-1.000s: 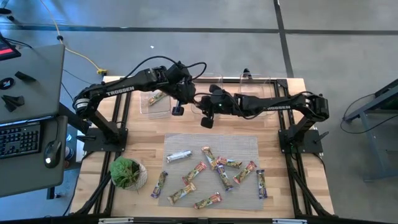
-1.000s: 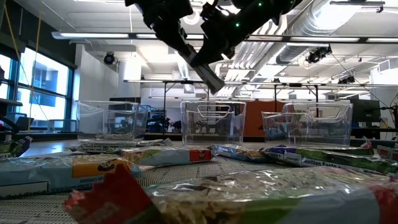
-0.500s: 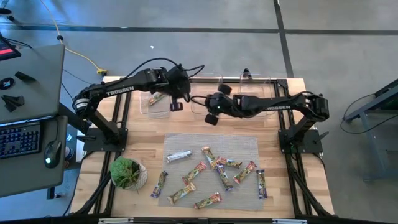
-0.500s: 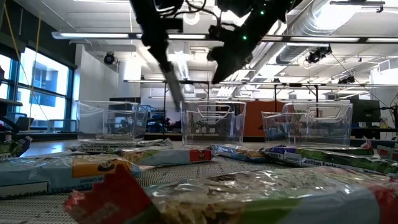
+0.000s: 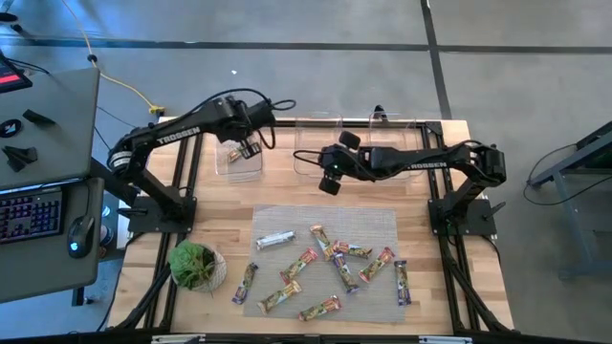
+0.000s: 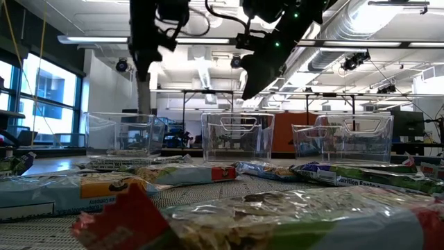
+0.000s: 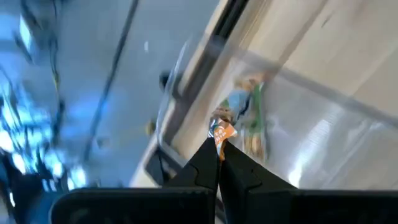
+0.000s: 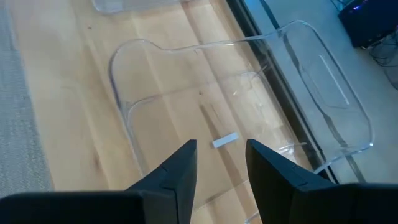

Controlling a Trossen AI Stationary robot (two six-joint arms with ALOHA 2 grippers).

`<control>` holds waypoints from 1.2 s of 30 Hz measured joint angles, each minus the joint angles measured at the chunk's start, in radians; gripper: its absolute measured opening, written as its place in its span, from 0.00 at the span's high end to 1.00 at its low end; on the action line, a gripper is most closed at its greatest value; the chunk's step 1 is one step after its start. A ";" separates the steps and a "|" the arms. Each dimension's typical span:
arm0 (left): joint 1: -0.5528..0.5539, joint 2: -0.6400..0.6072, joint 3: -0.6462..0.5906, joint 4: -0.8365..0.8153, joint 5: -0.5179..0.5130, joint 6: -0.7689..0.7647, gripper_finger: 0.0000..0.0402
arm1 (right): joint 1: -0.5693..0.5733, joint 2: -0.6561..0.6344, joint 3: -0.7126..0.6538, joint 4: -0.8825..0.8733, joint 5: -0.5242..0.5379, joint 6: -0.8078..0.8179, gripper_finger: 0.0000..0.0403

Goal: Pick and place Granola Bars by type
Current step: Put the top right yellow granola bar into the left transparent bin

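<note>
From above, your left gripper point(image 5: 251, 148) sits over the far-left clear bin point(image 5: 226, 164), which already has a bar point(image 5: 235, 154) lying in it, while your right gripper point(image 5: 330, 182) hangs at the near edge of the middle bin point(image 5: 304, 162). The rest of the Granola Bars point(image 5: 330, 258) are scattered on the grey mat point(image 5: 378, 220) at the near side of the table point(image 5: 210, 215), a silver one point(image 5: 274, 239) to the left of the cluster, and a potted plant point(image 5: 194, 264) stands near left. Drop to table height and you've got both arms up high: the left gripper point(image 6: 143, 80) points down at a slant above the left bin point(image 6: 125, 133), the right gripper point(image 6: 251, 76) is angled above the middle bin point(image 6: 237, 135), and a third bin point(image 6: 347, 137) stands to the right, with bars point(image 6: 180, 173) filling the foreground. Through your left wrist camera, the fingers point(image 7: 205, 163) are pinched together on the orange end of a wrapper point(image 7: 222, 131), right above the bar point(image 7: 245, 115) inside the bin point(image 7: 323, 134). Through your right wrist camera, the fingers point(image 8: 179, 165) stand apart with nothing between them, looking down into the middle bin point(image 8: 298, 74), where only a small white label point(image 8: 224, 140) shows on its floor.
</note>
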 joint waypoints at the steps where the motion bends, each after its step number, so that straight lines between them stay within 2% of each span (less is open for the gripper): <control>1: 0.011 0.001 -0.012 -0.004 -0.008 -0.022 1.00 | 0.000 0.000 0.000 0.000 -0.004 0.000 0.70; 4: 0.050 0.002 -0.065 0.010 -0.012 -0.032 1.00 | 0.000 0.000 0.000 0.000 -0.023 -0.001 0.70; 7: 0.088 0.002 -0.138 0.051 0.046 0.010 1.00 | 0.000 0.000 0.000 0.000 -0.025 -0.001 0.70; 14: 0.154 0.004 -0.326 0.296 0.063 0.133 1.00 | 0.000 0.000 0.000 0.000 -0.025 0.000 0.70; 21: 0.157 0.004 -0.385 0.344 0.111 0.136 0.98 | 0.000 0.000 0.000 0.001 -0.026 0.000 0.70; 25: 0.157 0.004 -0.385 0.361 0.124 0.136 0.93 | 0.000 0.000 0.000 0.006 -0.049 0.001 0.70; 30: 0.157 0.004 -0.385 0.378 0.127 0.154 0.82 | 0.000 0.000 0.000 -0.006 -0.189 0.059 0.70; 36: 0.157 0.004 -0.386 0.393 0.153 0.155 0.69 | 0.017 0.000 -0.020 -0.022 -0.266 0.060 0.70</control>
